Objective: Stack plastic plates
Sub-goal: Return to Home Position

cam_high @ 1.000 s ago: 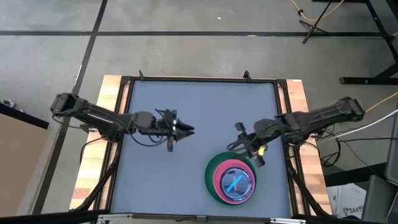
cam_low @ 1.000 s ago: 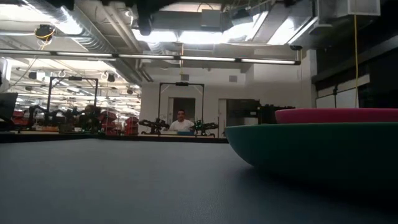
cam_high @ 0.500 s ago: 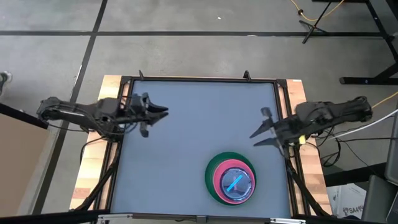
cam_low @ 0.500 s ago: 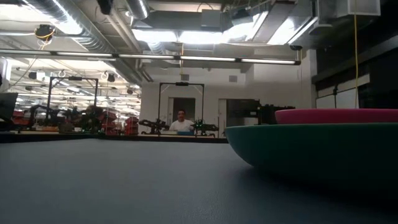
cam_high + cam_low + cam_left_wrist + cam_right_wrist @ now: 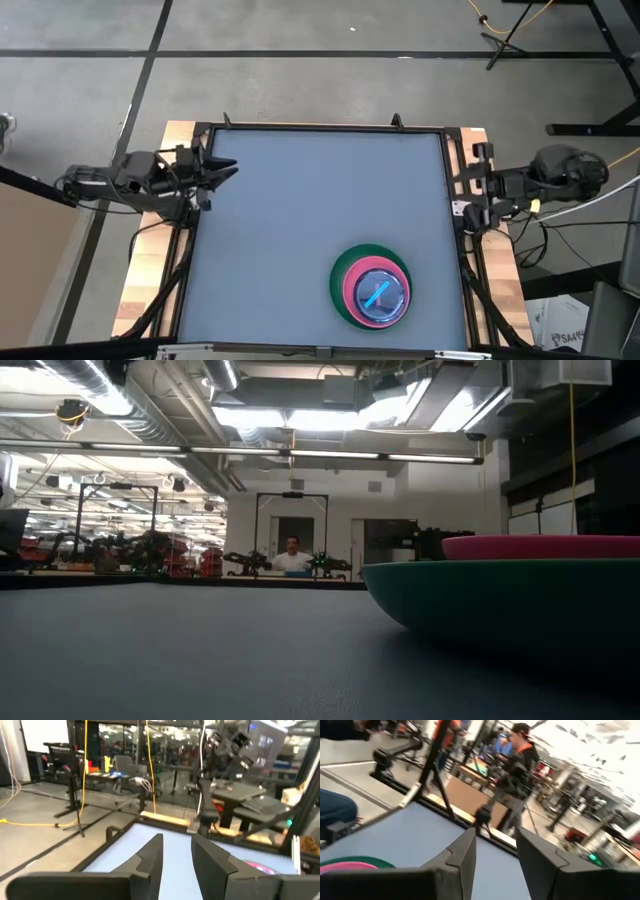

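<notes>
From above: the grey-blue table (image 5: pixel 300 220) carries one stack of plates (image 5: pixel 372 288), toward the right arm's side, near the picture's lower edge. The big green plate (image 5: pixel 337 272) is at the bottom, a pink plate (image 5: pixel 350 290) sits on it, and a small blue plate (image 5: pixel 378 293) is on top. The left gripper (image 5: pixel 225 168) hangs at the table's left edge, by the wooden edging (image 5: pixel 150 250), fingers parted and holding nothing. The right gripper (image 5: pixel 463 188) sits at the right edge, well apart from the stack, fingers spread too, empty. Grey floor (image 5: pixel 300 60) with dark seams all round.

Down at table height: dark tabletop stretching away, the green plate's wall looming on the right, a pink rim just above it. Beyond is a long hall with ceiling lights (image 5: pixel 330 415), ducts, and a person (image 5: pixel 291 557) far back.

Left wrist: two fingers with a clear gap, blue table beyond them, yellow cables (image 5: pixel 82 770) hanging, desks behind.

Right wrist: fingers apart, green and pink rims low in the corner, a person in a cap (image 5: pixel 517 760) standing past the table's end
</notes>
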You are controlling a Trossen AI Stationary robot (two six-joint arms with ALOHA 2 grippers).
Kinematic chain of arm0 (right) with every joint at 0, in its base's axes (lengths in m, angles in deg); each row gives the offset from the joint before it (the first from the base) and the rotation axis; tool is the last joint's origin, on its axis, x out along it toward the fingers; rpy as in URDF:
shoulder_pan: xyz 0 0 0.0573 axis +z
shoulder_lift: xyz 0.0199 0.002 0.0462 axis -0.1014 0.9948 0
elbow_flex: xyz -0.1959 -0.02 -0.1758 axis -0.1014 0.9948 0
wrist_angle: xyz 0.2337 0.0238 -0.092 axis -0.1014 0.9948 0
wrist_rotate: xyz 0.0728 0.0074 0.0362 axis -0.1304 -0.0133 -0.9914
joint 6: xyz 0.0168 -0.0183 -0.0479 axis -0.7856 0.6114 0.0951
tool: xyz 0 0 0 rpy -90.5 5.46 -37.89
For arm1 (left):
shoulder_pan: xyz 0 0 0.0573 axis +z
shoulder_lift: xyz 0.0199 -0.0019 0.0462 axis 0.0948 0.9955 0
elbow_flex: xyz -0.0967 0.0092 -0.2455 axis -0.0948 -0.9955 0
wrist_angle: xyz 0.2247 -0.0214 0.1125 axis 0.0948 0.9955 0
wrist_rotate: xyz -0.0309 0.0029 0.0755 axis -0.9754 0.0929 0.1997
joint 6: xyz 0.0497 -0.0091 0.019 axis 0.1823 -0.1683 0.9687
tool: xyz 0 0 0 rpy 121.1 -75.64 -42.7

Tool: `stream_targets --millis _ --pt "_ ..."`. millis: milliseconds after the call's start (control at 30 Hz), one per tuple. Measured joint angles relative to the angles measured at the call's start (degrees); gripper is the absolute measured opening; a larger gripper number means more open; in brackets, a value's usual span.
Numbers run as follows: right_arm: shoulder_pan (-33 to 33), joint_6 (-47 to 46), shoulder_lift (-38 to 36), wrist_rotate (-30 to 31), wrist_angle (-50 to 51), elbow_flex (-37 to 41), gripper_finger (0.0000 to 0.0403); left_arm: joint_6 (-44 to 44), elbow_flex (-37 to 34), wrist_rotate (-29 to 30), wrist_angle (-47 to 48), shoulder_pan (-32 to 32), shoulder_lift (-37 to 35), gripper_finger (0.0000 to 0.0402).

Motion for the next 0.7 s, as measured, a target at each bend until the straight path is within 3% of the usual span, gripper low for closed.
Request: stream_targets --millis 267,700 --pt "0.1 -0.2 -5.0 5.0 5.5 0.0 0.0136 0.4 0.0 -1.0 6.4 0.0 -6.3 0.0094" --pt "0.1 0.1 -12.4 8.2 9.2 0.0 0.0136 4.6 0.0 -0.5 14.3 0.0 -21.8 0.0094"
